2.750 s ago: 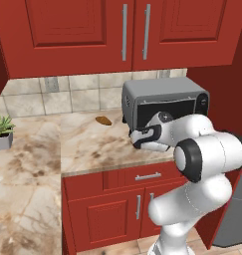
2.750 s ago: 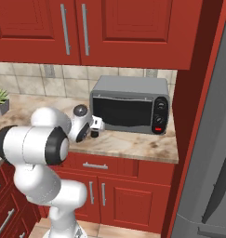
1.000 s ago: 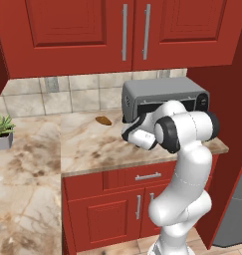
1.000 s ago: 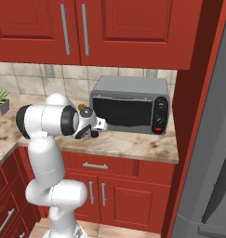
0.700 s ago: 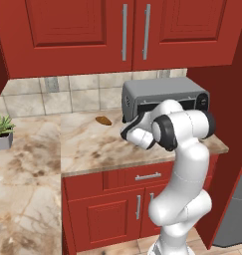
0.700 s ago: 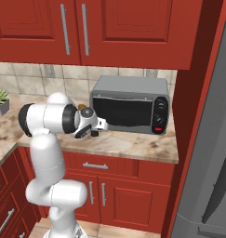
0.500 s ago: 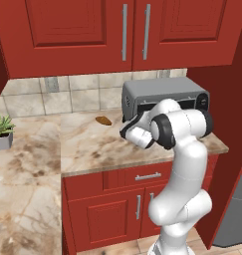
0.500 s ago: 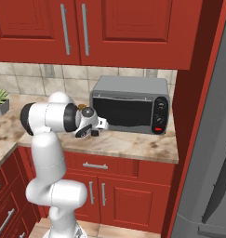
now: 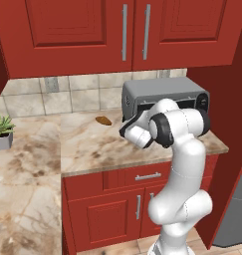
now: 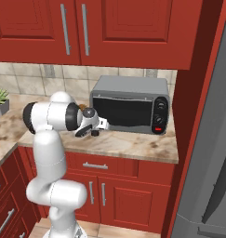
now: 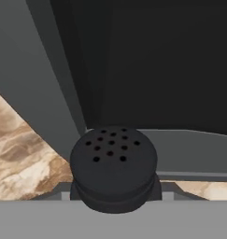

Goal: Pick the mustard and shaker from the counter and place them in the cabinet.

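You are at the grasp step for the shaker (image 11: 113,168). In the hand view it sits at lower centre, its perforated black top facing the camera, close in against the wrist. The jaws are clenched on the shaker; the fingertips themselves are hidden beneath it, so take the hold as a judgement from its position and not from seen contact.

In the left base view the gripper (image 9: 126,130) sits at centre frame, low over the counter (image 9: 87,149), just in front of the toaster oven (image 9: 162,97). In the right base view the gripper (image 10: 96,128) is at centre left, beside the oven's dark door (image 10: 125,114). The shaker shows there as a small black object just under the gripper; in the left base view the hand hides it.

The mustard cannot be picked out in these views. A small brown lump (image 9: 103,120) lies on the counter to the left of the oven; leave it alone.

Red doors with silver bar handles (image 9: 125,32) fill the upper part of both base views. Whether these are the target cabinet you cannot tell; no open shelves are visible.

Next move, as I read it: lift straight up off the stone, and back away from the oven front before swinging. The oven is very close behind the shaker, so a sideways sweep risks a knock. Then carry toward the cabinet.
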Motion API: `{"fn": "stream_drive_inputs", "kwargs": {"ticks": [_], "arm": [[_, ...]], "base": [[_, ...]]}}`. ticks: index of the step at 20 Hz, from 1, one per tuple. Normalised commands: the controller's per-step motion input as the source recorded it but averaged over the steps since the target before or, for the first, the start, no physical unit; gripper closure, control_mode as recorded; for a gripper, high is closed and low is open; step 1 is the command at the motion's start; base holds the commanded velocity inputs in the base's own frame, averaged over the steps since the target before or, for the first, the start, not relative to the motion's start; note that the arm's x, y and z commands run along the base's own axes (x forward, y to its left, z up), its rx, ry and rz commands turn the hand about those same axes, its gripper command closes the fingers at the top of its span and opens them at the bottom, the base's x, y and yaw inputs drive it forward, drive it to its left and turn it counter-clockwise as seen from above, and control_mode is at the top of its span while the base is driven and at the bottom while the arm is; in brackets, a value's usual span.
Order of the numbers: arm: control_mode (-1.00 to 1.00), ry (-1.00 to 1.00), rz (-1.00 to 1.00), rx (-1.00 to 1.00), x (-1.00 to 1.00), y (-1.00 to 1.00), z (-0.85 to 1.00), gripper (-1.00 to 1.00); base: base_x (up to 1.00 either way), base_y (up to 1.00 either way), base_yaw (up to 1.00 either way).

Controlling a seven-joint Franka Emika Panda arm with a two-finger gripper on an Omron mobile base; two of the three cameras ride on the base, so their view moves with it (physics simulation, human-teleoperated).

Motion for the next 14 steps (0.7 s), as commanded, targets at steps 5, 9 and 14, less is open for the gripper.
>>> {"fn": "stream_drive_inputs", "kwargs": {"ticks": [5, 9, 14], "arm": [[-1.0, 0.0, 0.0, 0.0, 0.0, 0.0, -0.04, 1.0], [-1.0, -0.01, 0.0, 0.0, -0.3, 0.0, 0.11, 1.0], [-1.0, -0.05, 0.0, 0.0, -0.6, 0.0, 0.32, 1.0]], "base": [[0.0, 0.0, 0.0], [0.0, 0.0, 0.0], [0.0, 0.0, 0.0]]}}
